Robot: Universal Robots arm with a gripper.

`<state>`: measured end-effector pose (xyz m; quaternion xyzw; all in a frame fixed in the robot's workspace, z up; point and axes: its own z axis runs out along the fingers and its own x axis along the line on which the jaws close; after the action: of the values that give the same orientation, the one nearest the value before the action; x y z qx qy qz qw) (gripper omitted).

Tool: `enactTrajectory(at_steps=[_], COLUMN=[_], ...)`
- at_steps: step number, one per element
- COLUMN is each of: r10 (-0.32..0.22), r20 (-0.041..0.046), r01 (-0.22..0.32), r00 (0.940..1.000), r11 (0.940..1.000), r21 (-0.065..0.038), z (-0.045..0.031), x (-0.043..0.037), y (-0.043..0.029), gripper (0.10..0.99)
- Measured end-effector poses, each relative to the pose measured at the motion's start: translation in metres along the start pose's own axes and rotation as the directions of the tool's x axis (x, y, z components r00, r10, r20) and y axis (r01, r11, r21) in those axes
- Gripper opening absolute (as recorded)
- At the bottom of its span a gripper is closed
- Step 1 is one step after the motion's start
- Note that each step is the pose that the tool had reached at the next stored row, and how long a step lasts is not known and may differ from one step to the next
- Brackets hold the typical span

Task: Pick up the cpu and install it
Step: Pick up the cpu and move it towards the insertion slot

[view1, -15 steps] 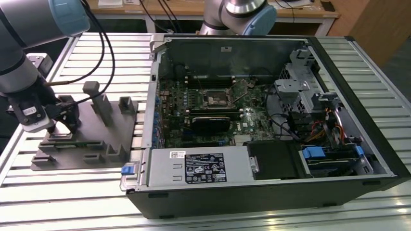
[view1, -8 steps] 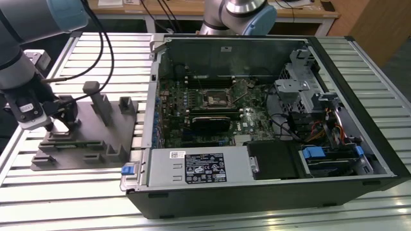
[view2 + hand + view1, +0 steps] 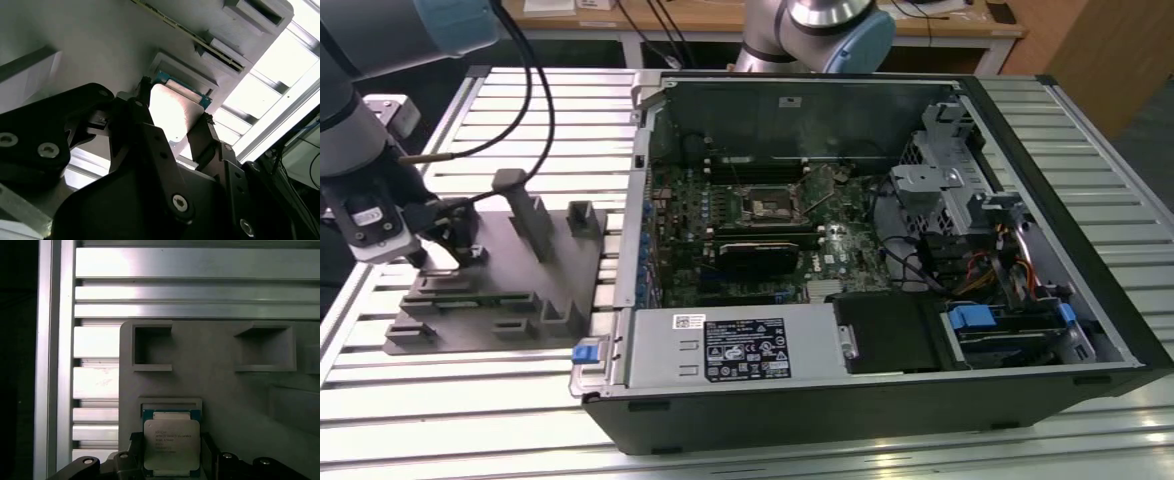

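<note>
I have my gripper (image 3: 447, 250) down over the grey fixture plate (image 3: 494, 300), which lies flat on the slatted metal surface (image 3: 454, 400). The cpu (image 3: 171, 445) sits in a shallow framed nest on that plate, silvery top up, with the green rim of its board showing around the lid. In both wrist views my gripper (image 3: 175, 111) is closed on the cpu (image 3: 172, 115). One dark finger (image 3: 142, 107) lies against one edge and the other is against the opposite edge, with no gap that I can see. The chip looks level and still low in the nest.

The nest's raised wall runs just beyond the cpu's free edge. Further in on the plate (image 3: 210, 390) are two square pockets (image 3: 152, 347), well apart from each other. The nest is near one side edge of the plate, and past that edge the bare slats (image 3: 200, 265) run on.

In the exterior view, a tall grey post stands on the plate just beside my gripper. Off the plate, on the exterior view's right, the computer case (image 3: 881, 400) lies open side up, close to the plate's edge. The black socket frame (image 3: 767, 205) is deep inside it, ringed by boards, cables and the case walls.
</note>
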<state>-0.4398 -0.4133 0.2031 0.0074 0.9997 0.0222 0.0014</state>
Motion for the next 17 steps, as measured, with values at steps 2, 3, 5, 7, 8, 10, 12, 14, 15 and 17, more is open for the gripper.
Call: enactTrajectory(at_steps=[2, 3, 5, 7, 8, 10, 12, 14, 15, 17], r10=[0.0, 0.0, 0.0, 0.0, 0.0, 0.0, 0.0, 0.0, 0.0, 0.0], r20=[0.0, -0.0001, 0.0001, 0.0002, 0.0004, 0.0, -0.0001, 0.0, 0.0, -0.0001], r01=[0.0, 0.0, 0.0, 0.0, 0.0, 0.0, 0.0, 0.0, 0.0, 0.0], r00=[1.0, 1.0, 1.0, 1.0, 1.0, 1.0, 1.0, 1.0, 1.0, 1.0], r11=[1.0, 1.0, 1.0, 1.0, 1.0, 1.0, 1.0, 1.0, 1.0, 1.0], r21=[0.0, 0.0, 0.0, 0.0, 0.0, 0.0, 0.0, 0.0, 0.0, 0.0], z=[-0.0027, -0.0039, -0.0056, -0.0068, -0.0069, -0.0076, -0.0082, -0.0092, -0.0096, -0.0106], x=[0.0, 0.0, 0.0, -0.0001, -0.0001, 0.0, 0.0, 0.0, 0.0, 0.0], y=[0.0001, 0.0002, 0.0002, 0.0003, 0.0003, 0.0003, 0.0004, 0.0004, 0.0004, 0.0004], gripper=[0.541, 0.541, 0.541, 0.541, 0.541, 0.541, 0.541, 0.541, 0.541, 0.541])
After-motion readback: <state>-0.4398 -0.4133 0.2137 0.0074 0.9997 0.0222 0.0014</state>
